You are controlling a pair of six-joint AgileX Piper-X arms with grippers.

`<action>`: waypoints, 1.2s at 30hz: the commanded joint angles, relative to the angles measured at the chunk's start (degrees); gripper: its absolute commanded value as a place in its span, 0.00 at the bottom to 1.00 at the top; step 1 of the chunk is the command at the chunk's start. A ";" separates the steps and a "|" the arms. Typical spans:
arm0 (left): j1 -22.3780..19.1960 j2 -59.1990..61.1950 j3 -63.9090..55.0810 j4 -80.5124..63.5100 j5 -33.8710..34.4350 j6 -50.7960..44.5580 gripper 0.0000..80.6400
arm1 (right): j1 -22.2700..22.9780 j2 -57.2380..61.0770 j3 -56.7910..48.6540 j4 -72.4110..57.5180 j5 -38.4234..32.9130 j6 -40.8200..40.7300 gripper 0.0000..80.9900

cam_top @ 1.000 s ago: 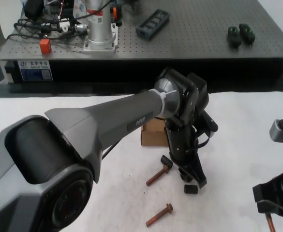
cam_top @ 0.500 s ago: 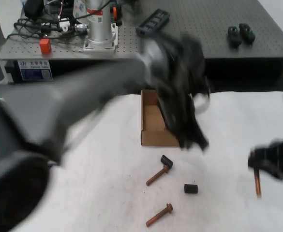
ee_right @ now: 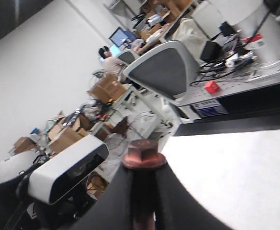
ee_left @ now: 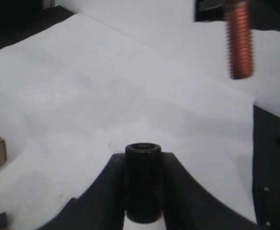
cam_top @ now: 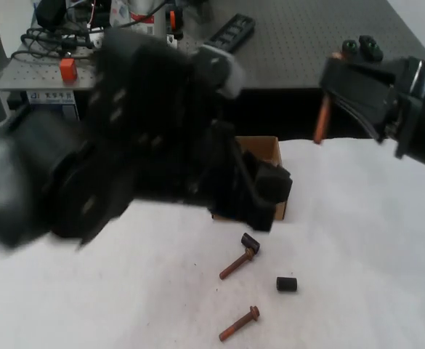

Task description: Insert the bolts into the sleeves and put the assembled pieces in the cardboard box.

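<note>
Two parts are up off the desk and not yet joined. The left tool (ee_left: 142,163) is pinching a black sleeve (ee_left: 142,187) between its fingers with the open bore facing away from the wrist. The right tool (ee_right: 142,179) is pressed together on a copper bolt (ee_right: 142,154) just below its hexagonal head. In the high view the held bolt hangs shank-down in the upper right of the frame. The left arm is a blur across the left and centre, ending in front of the cardboard box (cam_top: 267,147) near the middle. The bolt and the sleeve are therefore well apart. From the left wrist, the threaded end shows far beyond the sleeve and off to one side of its bore, so I judge they are not lined up. Lower centre, on the white cloth (cam_top: 357,254), lie a second bolt (cam_top: 234,266) with another sleeve (cam_top: 250,242) touching its head end, a spare sleeve (cam_top: 286,283) just to the right, and a third bolt (cam_top: 239,324) below. Whether that second pair is truly seated cannot be told. The arm hides most of the box interior, and nothing assembled shows in the visible part. The task looks early: this insertion, the remaining pairs and all the boxing appear to be left.
</note>
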 commanded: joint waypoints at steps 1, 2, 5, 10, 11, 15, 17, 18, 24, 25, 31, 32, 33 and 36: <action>-0.05 -6.58 6.26 -8.94 3.85 -2.68 0.01 | 7.10 3.23 0.00 -10.08 -0.27 3.82 0.06; -0.05 -7.27 6.57 -8.96 4.56 -2.68 0.01 | 7.68 3.57 0.00 -10.00 -0.27 3.82 0.06; -0.05 -7.97 6.56 -10.22 5.35 -2.68 0.01 | 8.97 4.06 0.00 -9.78 0.47 3.82 0.06; -0.05 -7.95 6.56 -12.00 5.24 -3.49 0.01 | 10.40 4.22 0.00 -9.67 0.91 3.34 0.06; -0.05 -7.95 6.56 -11.99 5.24 -4.18 0.01 | 10.39 4.27 0.00 -9.60 1.13 3.13 0.06; -0.05 -7.95 6.56 -11.99 5.24 -4.38 0.01 | 10.39 4.27 0.00 -9.27 3.38 2.39 0.06; -0.05 -7.95 6.56 -11.99 5.24 -4.38 0.01 | 10.39 4.27 0.00 -9.27 3.83 2.10 0.06; -0.05 -7.95 6.56 -11.99 5.24 -4.38 0.01 | 10.39 4.27 0.00 -9.27 3.91 2.12 0.06; -0.05 -7.95 6.56 -12.81 4.71 -4.37 0.01 | 10.39 4.27 0.00 -9.27 3.91 2.12 0.06; -0.05 -7.95 6.56 -12.94 3.82 -4.81 0.01 | 10.39 4.27 0.00 -9.27 3.91 2.12 0.06; -0.05 -7.95 6.56 -15.15 2.19 -7.18 0.01 | 10.49 4.27 0.00 -7.05 3.89 0.54 0.06; -0.05 -7.95 6.56 -15.51 2.19 -7.30 0.01 | 10.57 4.27 0.00 -6.92 3.89 0.53 0.06; -0.05 -7.95 6.56 -15.77 2.19 -7.35 0.01 | 10.69 4.36 0.00 -6.95 3.89 0.24 0.06; -0.05 -7.95 6.56 -15.48 2.57 -7.32 0.01 | 10.86 4.36 0.00 -7.83 4.19 -0.06 0.06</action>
